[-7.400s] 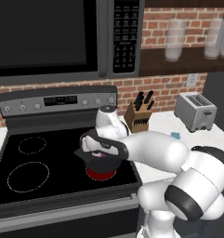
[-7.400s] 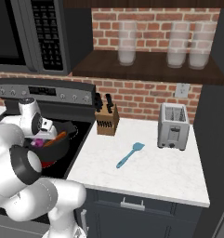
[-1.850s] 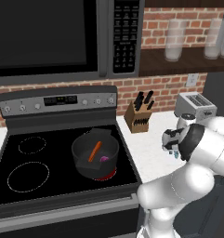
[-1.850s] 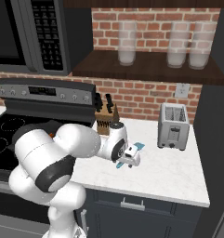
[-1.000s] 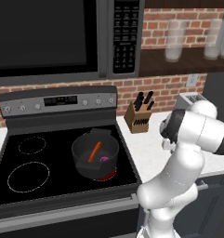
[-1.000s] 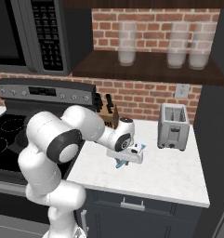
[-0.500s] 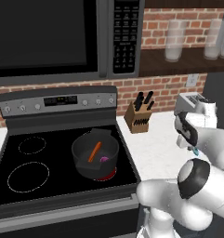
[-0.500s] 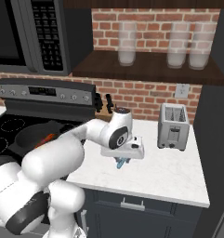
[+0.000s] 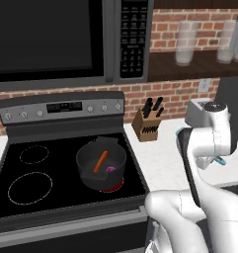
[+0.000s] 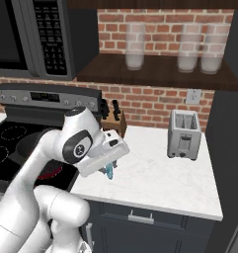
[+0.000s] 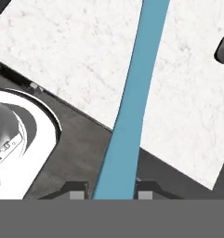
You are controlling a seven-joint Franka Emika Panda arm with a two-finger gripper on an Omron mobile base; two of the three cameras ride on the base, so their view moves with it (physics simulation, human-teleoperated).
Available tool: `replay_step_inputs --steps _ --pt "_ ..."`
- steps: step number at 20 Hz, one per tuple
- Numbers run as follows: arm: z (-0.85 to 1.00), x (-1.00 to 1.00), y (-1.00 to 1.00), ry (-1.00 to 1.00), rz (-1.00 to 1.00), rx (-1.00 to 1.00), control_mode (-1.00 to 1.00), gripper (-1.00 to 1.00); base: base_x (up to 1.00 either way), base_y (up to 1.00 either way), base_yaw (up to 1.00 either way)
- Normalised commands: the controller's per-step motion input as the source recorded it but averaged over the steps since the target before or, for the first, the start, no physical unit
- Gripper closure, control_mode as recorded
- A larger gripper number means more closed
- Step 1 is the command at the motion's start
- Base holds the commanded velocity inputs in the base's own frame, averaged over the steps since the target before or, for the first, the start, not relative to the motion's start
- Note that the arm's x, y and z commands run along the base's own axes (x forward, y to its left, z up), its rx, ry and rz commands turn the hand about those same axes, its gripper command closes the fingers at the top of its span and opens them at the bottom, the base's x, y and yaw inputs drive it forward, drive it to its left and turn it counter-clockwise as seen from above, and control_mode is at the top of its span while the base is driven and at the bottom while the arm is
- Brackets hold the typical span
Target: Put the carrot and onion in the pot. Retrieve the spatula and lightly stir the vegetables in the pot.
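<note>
jaws are clamped on the spatula (image 11: 132, 111), you can see the light-blue handle running right up between the two dark fingertips (image 11: 76, 194) in the hand view, so the gripper (image 11: 111, 195) has got hold of it. the blade end stretches out over the white marble counter (image 11: 62, 56), above it rather than lying on it as far as i can tell.

from the right base view the gripper (image 10: 108, 168) sits under the white arm near the counter's front left part, a bit of blue poking out below it. behind it are the knife block (image 10: 114, 123) and, further right, the toaster (image 10: 183, 134).

left base view: the pot (image 9: 101, 163) sits on the stove (image 9: 21, 197) with the carrot (image 9: 100, 161) and the onion (image 9: 110, 169) both inside, well apart from the spatula.
</note>
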Motion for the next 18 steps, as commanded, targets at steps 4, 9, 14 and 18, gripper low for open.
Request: replay_step_inputs --steps 4,9,14,18 --pt "1.00 -0.23 0.54 0.17 0.53 -0.22 -1.00 1.00 0.00 0.00 0.00" --pt "1.00 -0.01 0.71 0.34 0.48 -0.28 -1.00 1.00 0.00 0.00 0.00" --pt "0.67 0.00 0.52 0.41 0.31 -0.17 -1.00 1.00 0.00 0.00 0.00" --pt "0.24 0.00 0.37 0.22 0.09 -0.04 -1.00 1.00 0.00 0.00 0.00"
